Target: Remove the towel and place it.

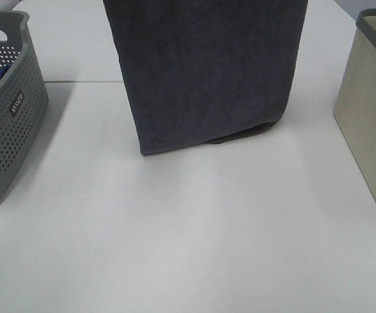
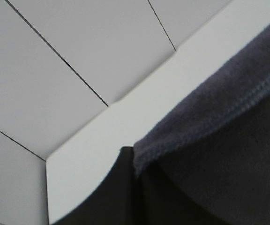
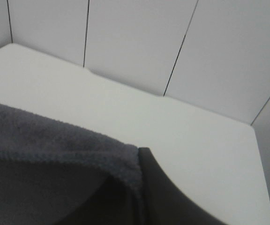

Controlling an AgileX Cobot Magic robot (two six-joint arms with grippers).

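Matt terry towel [image 1: 207, 72]; perforated plastic basket [image 1: 8, 124]

Bright, flat, even light all over, no glare on the white table [image 1: 188, 248]. Only soft shadows: a faint one just below the towel [image 1: 207, 72] hem, and a grey patch between the towel and the basket [image 1: 5, 130] to its left. The high view's a bit soft and washed out. Both wrist views blur up close, so the towel edge is fuzzy, while the wall seams [image 2: 55, 51] behind it are sharper.
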